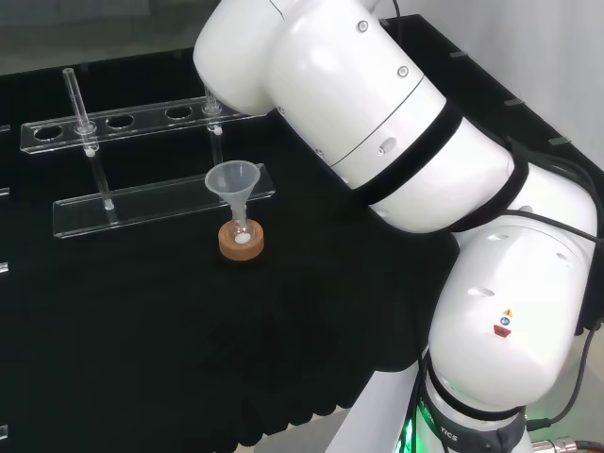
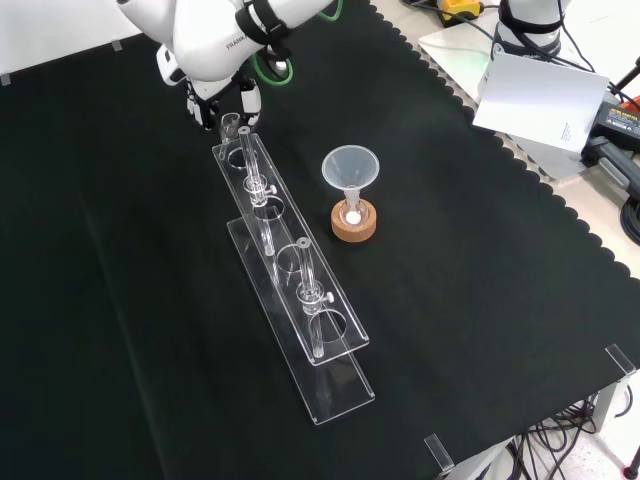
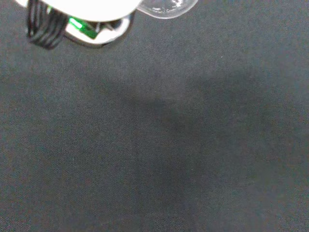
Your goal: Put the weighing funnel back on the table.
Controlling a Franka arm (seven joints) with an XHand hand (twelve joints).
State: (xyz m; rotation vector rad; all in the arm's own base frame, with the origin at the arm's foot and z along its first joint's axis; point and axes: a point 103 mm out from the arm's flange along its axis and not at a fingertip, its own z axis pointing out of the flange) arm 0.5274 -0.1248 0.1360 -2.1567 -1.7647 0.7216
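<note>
Robot hand (image 2: 248, 100) sits at the top of the front view, tucked under the arm's white link, low over the far end of the clear rack (image 2: 340, 390). How far open it is I cannot tell. Wrist view: a clear rounded bit of glass right against the blurred white part of the robot hand, the weighing funnel (image 3: 166, 7) as far as I can make out. Black cloth lies below it. Whether it is gripped, or touches the cloth, I cannot tell. Funnel (image 2: 350, 165) stands mouth up, its stem in a small flask (image 2: 352, 213) on a cork ring (image 2: 355, 228). It is beside the rack, to the rack's right in the front view, and apart from it. One tube (image 1: 75, 94) stands upright at the rack's left end in the head view. Surface (image 2: 480, 300) is black cloth throughout.
</note>
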